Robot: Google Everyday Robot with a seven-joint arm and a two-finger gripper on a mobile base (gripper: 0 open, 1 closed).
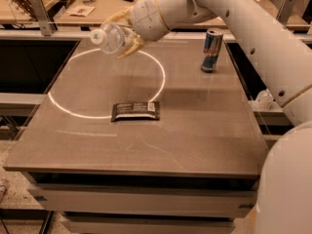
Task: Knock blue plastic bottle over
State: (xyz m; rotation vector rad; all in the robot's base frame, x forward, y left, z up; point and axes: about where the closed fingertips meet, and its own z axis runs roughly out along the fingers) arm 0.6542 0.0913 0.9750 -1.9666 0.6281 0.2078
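Blue plastic bottle (106, 36) tilted over far-left part of table (204, 130), cap pointing left (base inside claw). Gripper (119, 37) clenched around bottle. Dark packet (135, 110) flat mid-table. Drink can (212, 50) upright, far right.

Your cream end effector (118, 38), above the brown worktop's (195, 130) far left, clasps the clear, white-capped blue plastic bottle (109, 36); the can (212, 50) is blue-and-silver.
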